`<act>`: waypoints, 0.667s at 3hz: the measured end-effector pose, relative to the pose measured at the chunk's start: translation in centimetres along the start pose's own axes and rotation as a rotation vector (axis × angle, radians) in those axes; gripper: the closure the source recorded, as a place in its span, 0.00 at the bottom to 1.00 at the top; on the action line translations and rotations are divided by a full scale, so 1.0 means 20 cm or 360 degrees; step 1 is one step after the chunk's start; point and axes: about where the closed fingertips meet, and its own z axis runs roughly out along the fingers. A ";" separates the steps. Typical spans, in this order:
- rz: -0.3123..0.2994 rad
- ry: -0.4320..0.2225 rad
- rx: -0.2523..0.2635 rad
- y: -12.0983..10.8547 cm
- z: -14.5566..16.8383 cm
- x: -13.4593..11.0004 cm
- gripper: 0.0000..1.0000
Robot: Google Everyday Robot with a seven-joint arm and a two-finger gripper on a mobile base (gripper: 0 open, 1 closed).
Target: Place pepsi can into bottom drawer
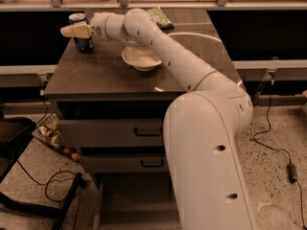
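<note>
The pepsi can (84, 44) stands upright at the back left corner of the cabinet top (100, 78). My gripper (68, 31) reaches in from the right at the can's mid-height, and its pale yellow end crosses in front of the can. The bottom drawer (129, 198) is pulled out at floor level below the two upper drawers. Its grey floor shows, and my arm's large white body hides its right part.
A white bowl (142, 59) sits mid-top, right of the can and under my forearm. A green snack bag (161, 17) lies at the back. Two shut drawers with dark handles (147, 132) are above the open one. A black frame and cables (29, 176) are on the floor at left.
</note>
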 end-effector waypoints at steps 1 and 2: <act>0.0002 -0.0001 -0.0013 0.02 0.02 0.00 0.46; 0.0003 0.0000 -0.0019 0.03 0.03 0.01 0.70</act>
